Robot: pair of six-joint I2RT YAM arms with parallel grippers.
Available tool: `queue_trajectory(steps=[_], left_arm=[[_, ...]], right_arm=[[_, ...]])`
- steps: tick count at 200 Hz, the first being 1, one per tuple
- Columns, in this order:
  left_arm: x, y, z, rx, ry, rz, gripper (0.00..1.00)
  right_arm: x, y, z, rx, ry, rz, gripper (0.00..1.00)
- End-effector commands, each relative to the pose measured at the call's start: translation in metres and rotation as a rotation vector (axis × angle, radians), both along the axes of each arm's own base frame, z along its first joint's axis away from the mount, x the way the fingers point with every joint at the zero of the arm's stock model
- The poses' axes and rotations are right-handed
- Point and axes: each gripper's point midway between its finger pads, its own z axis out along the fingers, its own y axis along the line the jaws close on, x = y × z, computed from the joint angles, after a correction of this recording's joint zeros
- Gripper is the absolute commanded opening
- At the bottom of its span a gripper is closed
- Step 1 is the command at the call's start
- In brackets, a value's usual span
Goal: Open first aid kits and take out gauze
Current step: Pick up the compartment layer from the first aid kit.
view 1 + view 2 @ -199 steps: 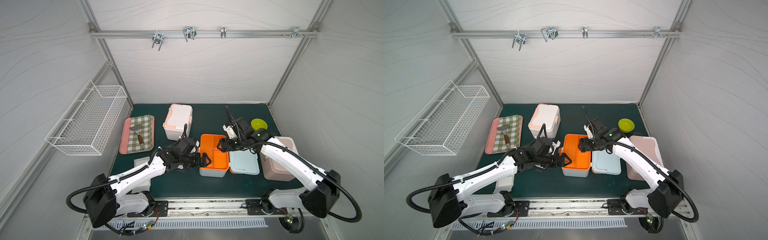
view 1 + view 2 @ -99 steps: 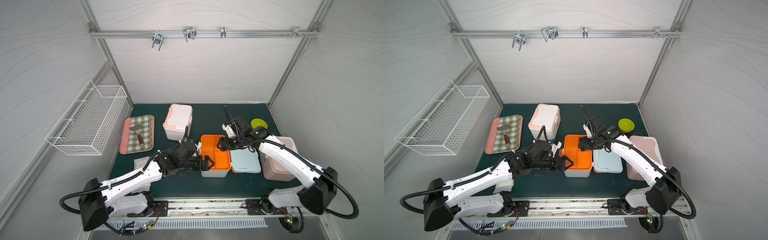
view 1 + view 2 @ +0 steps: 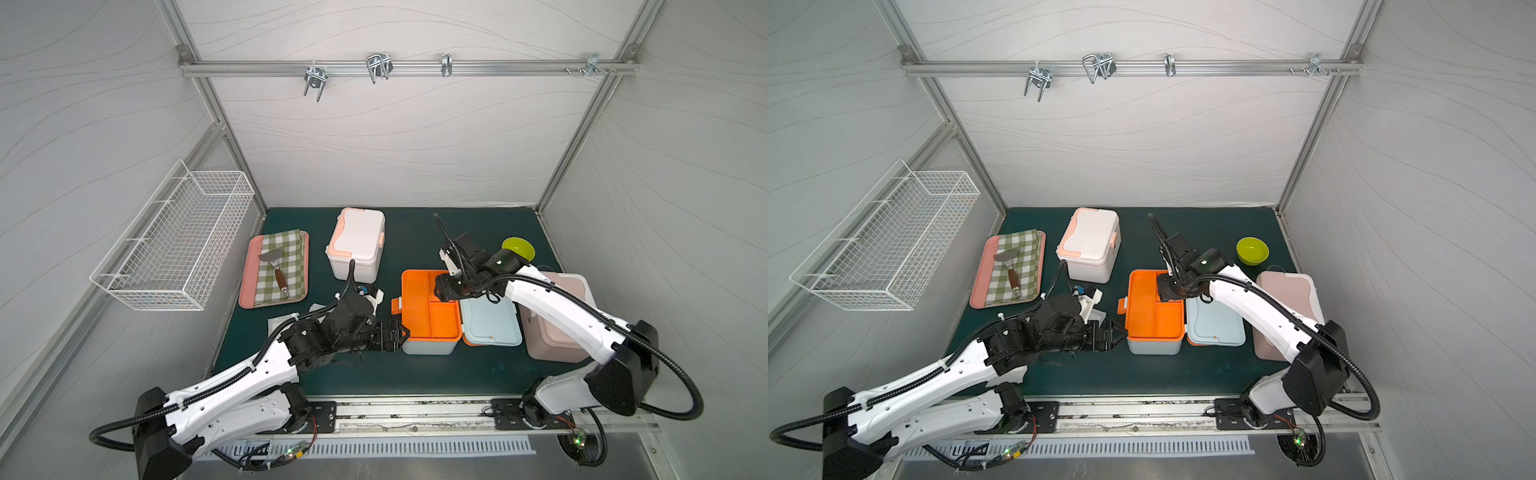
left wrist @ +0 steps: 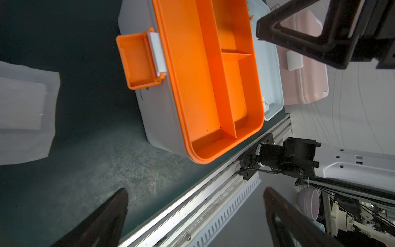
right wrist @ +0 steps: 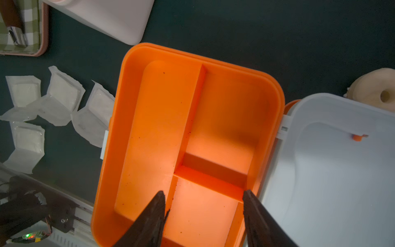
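Left gripper [image 3: 403, 336]: jaws released wide, nothing between them, just short of the light blue kit [image 3: 428, 345]. Gauze packets [image 5: 62, 96] lie on the desk [image 3: 415, 374] beside those jaws, near the kit's latch. Right gripper [image 5: 204, 192]: jaws parted astride one compartment of the kit's orange tray [image 3: 415, 299]; whether they grip it cannot be told. The lid [image 3: 490, 328] lies open just beside them.

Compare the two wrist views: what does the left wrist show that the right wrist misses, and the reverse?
Left wrist only: the orange latch flipped open, the pale pink kit, and the right arm's base. Right wrist only: a corner of the white kit, a round wooden piece, and the checked cloth on the pink tray. Both: the open blue kit, its empty orange tray, its lid swung flat, and wrapped gauze.
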Motion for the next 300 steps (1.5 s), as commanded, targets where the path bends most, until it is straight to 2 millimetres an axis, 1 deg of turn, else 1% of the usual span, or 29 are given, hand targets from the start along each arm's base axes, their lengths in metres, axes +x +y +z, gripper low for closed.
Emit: queue_trajectory(steps=[1,13,17,37,46,59,63,109,114,130,180,206,220,251,259,300], left_arm=[[0.008,0.007,0.007,-0.024,-0.045,0.069,0.99],[0.01,0.01,0.007,-0.022,-0.054,0.084,0.99],[0.01,0.011,0.008,-0.021,-0.057,0.091,0.99],[0.012,0.018,0.011,-0.021,-0.077,0.119,0.99],[0.013,0.02,0.012,-0.022,-0.084,0.132,0.99],[0.014,0.023,0.013,-0.027,-0.089,0.147,0.99],[0.015,0.024,0.013,-0.029,-0.089,0.151,0.99],[0.016,0.028,0.014,-0.047,-0.088,0.172,0.99],[0.016,0.028,0.013,-0.048,-0.087,0.171,0.99],[0.016,0.031,0.012,-0.047,-0.085,0.176,0.99],[0.015,0.033,0.007,-0.047,-0.067,0.182,0.99],[0.016,0.034,0.006,-0.047,-0.065,0.183,0.99],[0.016,0.034,0.006,-0.048,-0.065,0.184,0.99],[0.017,0.032,0.004,-0.047,-0.054,0.185,0.99],[0.017,0.032,0.005,-0.047,-0.052,0.184,0.99],[0.017,0.034,0.005,-0.06,-0.056,0.198,0.99]], right_arm=[[0.0,0.003,-0.002,-0.028,0.012,-0.03,0.58],[-0.002,0.009,-0.004,-0.03,0.021,-0.019,0.58],[-0.002,0.011,-0.005,-0.032,0.019,-0.019,0.56],[-0.002,0.02,-0.01,-0.05,0.031,-0.026,0.54],[-0.001,0.022,-0.014,-0.058,0.042,-0.036,0.5],[-0.001,0.026,-0.02,-0.073,0.057,-0.042,0.48],[0.0,0.027,-0.022,-0.08,0.06,-0.044,0.45],[0.001,0.036,-0.041,-0.152,0.093,-0.078,0.36],[0.001,0.037,-0.042,-0.159,0.091,-0.085,0.33],[0.0,0.038,-0.046,-0.196,0.094,-0.112,0.29],[-0.008,0.043,-0.062,-0.283,0.116,-0.174,0.26],[-0.012,0.045,-0.071,-0.317,0.136,-0.192,0.22],[-0.013,0.044,-0.073,-0.333,0.141,-0.207,0.17],[-0.016,0.043,-0.068,-0.344,0.117,-0.224,0.05],[-0.017,0.044,-0.067,-0.341,0.118,-0.225,0.0],[-0.019,0.051,-0.061,-0.315,0.123,-0.206,0.0]])
